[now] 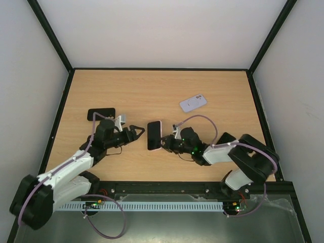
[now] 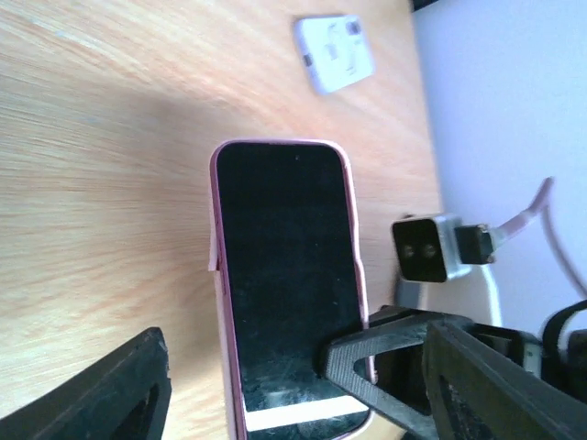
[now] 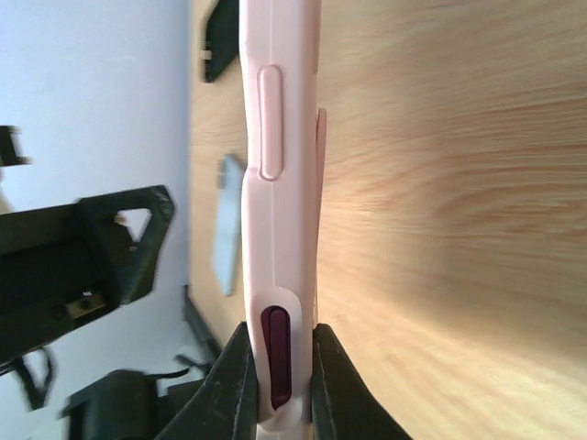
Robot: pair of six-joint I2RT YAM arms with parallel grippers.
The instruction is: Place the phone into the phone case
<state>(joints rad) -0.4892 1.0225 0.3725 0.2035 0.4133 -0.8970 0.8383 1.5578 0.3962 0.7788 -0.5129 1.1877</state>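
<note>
Phone [image 1: 154, 135] in pink case [image 3: 275, 137], right fingers [image 3: 234, 385] pinching its edge, left fingers [image 2: 110, 399] spread beside it, arms low

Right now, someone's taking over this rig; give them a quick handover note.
Left gripper: open, holding nothing, just left of the phone.
Right gripper: shut on the phone's near end.
The phone is held above mid-table, screen up, with the pink case around it.
Done: the phone looks inserted.
Left: check that the case edges are seated, then release.
</note>
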